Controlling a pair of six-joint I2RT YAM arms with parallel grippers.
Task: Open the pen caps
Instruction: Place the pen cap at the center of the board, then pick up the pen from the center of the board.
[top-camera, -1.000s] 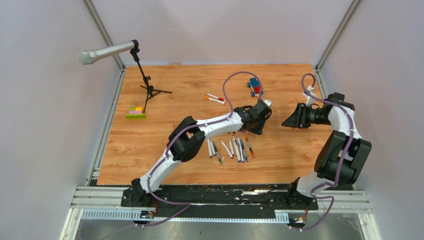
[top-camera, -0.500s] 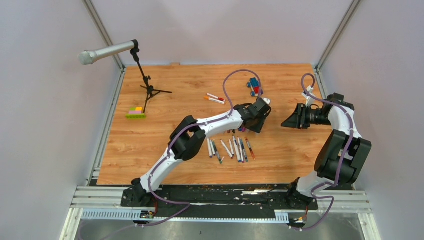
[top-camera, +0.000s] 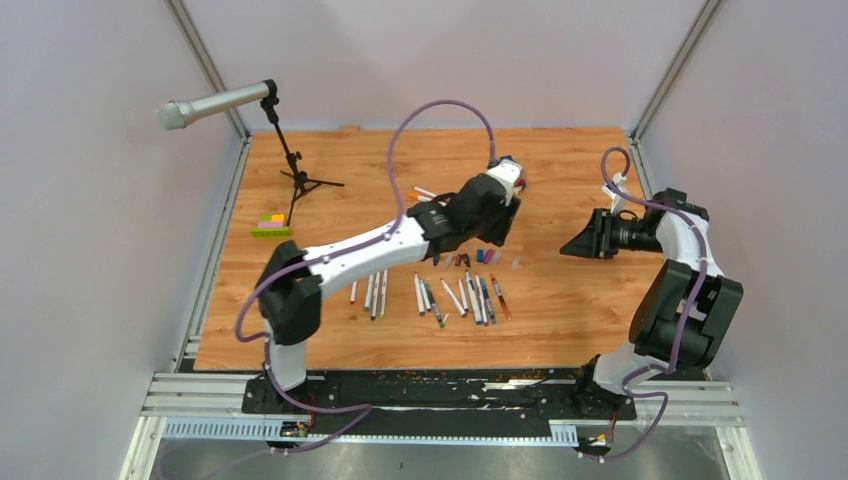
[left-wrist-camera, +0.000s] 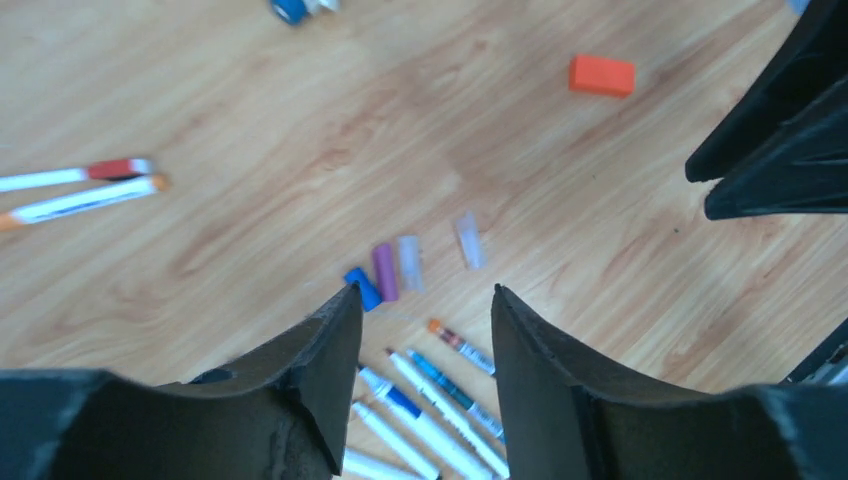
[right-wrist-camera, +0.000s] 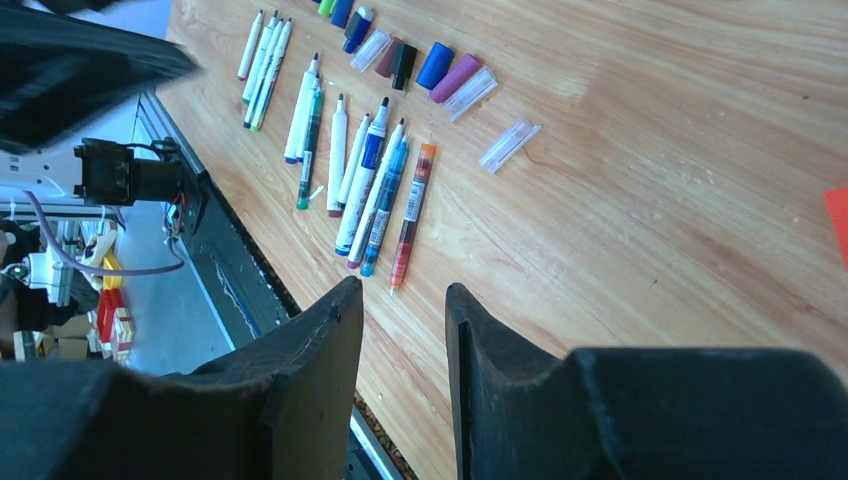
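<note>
Pen caps (right-wrist-camera: 436, 65) lie off the pens in a loose row near the middle of the wooden table (top-camera: 300, 270). Some are blue, one is dark and some are clear. One clear cap (right-wrist-camera: 508, 144) lies a little apart, at the right end of the row.

On the near side of the caps lie the pens (right-wrist-camera: 372, 180). They rest flat, side by side, and many of them show a bare tip. Two more pens (left-wrist-camera: 80, 185) lie together farther back on the table, well apart from the row. One has a red end and one has an orange end.

The left tool (left-wrist-camera: 423, 295) hangs over the row of caps. Its jaws are wide apart and there is nothing between them. A blue cap (left-wrist-camera: 362, 288) and a purple cap (left-wrist-camera: 385, 271) lie side by side on the table, just past its fingers.

The right tool (right-wrist-camera: 402, 292) is up above the right side of the table, away from the pens. Its jaws are only a little way apart, and it has hold of nothing.

An orange block (left-wrist-camera: 602, 75) lies on the table beyond the caps. A microphone (top-camera: 212, 103) on a stand is at the far left corner. A green and yellow brick bar (top-camera: 271, 229) lies near the foot of the stand.
</note>
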